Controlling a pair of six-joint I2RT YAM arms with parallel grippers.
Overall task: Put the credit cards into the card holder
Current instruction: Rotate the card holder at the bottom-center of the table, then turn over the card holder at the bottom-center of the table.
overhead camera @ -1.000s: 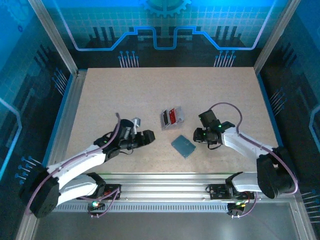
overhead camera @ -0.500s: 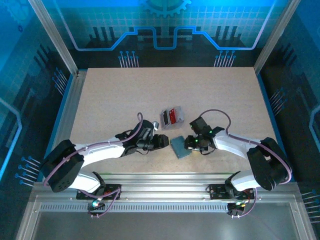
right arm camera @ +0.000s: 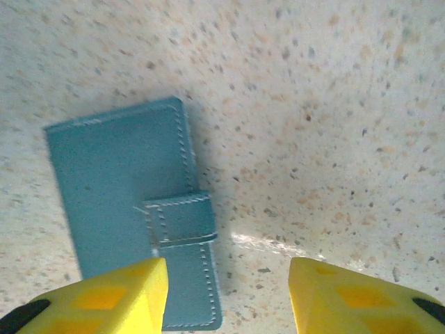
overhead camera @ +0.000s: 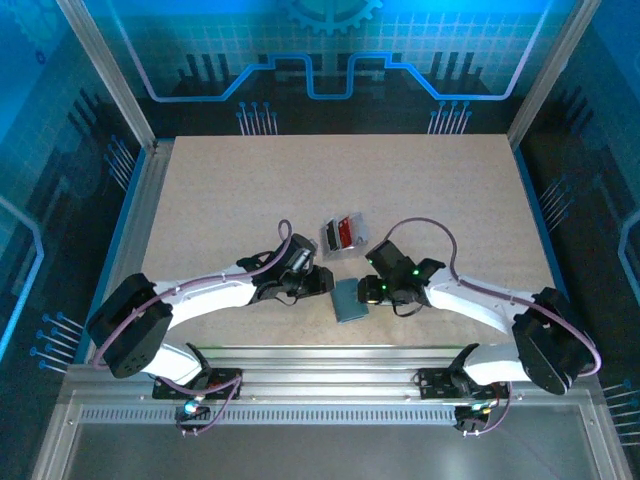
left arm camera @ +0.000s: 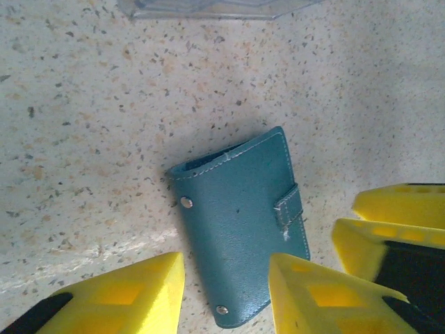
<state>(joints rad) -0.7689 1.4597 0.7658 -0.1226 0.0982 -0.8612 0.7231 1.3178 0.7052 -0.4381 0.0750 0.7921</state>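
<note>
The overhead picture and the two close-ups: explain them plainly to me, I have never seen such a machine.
Two robot arms are bolted at the near edge of a table. The wide picture looks down from above. The two close-ups come from cameras on the wrists, so the yellow blocks are each arm's own fingers. A closed blue-grey wallet lies flat between the left gripper and the right gripper. Red cards lie just beyond it. Both grippers stand open; neither holds anything.
</note>
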